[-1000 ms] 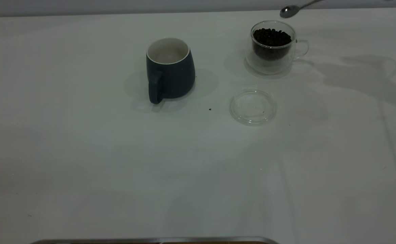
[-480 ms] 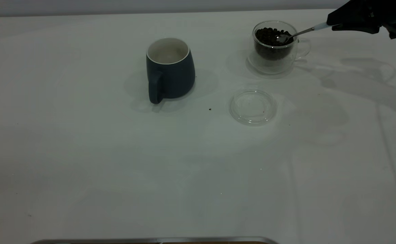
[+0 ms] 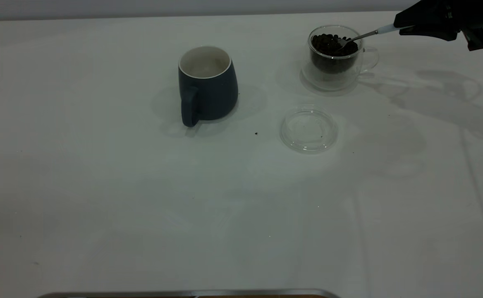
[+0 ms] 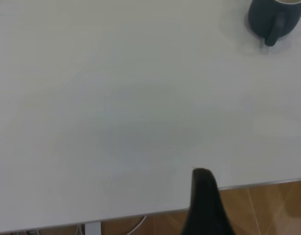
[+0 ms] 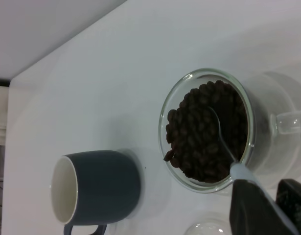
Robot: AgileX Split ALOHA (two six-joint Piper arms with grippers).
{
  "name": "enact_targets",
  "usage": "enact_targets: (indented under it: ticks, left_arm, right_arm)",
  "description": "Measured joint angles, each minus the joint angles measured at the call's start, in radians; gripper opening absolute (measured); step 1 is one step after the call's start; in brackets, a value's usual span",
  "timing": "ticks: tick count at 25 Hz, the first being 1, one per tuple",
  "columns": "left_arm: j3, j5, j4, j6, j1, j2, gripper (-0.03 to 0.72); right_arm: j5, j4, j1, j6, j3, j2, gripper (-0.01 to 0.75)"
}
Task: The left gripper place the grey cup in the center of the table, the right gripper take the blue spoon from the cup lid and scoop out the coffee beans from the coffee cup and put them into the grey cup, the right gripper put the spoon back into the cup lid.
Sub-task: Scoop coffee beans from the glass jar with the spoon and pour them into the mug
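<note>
The grey cup [image 3: 207, 85] stands upright in the middle of the table [image 3: 142, 207], empty, handle toward the camera; it also shows in the right wrist view [image 5: 94, 193] and the left wrist view [image 4: 277, 17]. The coffee cup [image 3: 334, 56] holds coffee beans [image 3: 332, 44] at the far right. My right gripper [image 3: 407, 25] is shut on the blue spoon [image 3: 374, 33] by its pale handle; the bowl is dipped into the beans [image 5: 206, 132]. The cup lid [image 3: 308, 130] lies empty in front of the coffee cup. One finger [image 4: 205, 200] of the left gripper shows near the table's edge.
A dark crumb [image 3: 256, 133] lies between the grey cup and the lid. A metal edge [image 3: 183, 294] runs along the table's near side.
The spoon came down from above the coffee cup into the beans, and the right gripper entered the view at the top right. Cups and lid have not moved.
</note>
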Motion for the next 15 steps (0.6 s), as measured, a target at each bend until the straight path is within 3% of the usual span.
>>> enact_targets:
  ticks: [15]
  left_arm:
    - [0.0,0.0,0.0,0.003,0.0,0.0,0.588]
  right_arm:
    - [0.147,0.129,-0.027,-0.003,-0.001,0.087,0.108]
